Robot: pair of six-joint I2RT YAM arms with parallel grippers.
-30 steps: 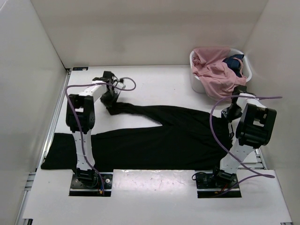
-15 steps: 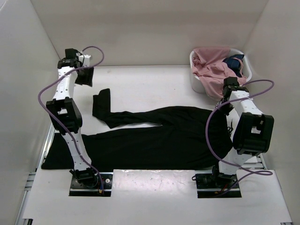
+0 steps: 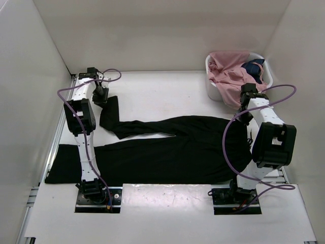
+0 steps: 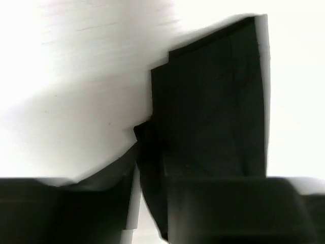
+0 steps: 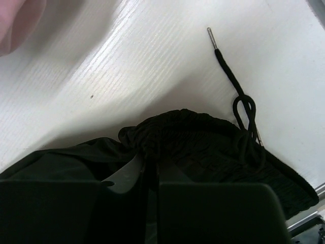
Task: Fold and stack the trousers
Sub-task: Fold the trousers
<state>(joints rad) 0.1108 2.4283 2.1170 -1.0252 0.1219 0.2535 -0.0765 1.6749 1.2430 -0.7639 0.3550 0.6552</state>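
The left arm has swung down from its raised pose of half a second ago, and the left tool (image 3: 101, 94) now sits low at the far cuff; the right arm has hardly shifted. From my seat the trousers (image 3: 177, 147) lie spread on the table (image 3: 162, 91), waistband at the right tool (image 5: 148, 172), one leg running straight out to the left tool's near side, the other angling up to meet it. In the left wrist view the left tool is closing on a pinch of cuff, the rest of the cuff lying flat just ahead of it, though the picture is blurred. The right tool grasps the gathered waistband; the drawstring (image 5: 229, 71) trails ahead of it and to its right, metal tip resting on the table.
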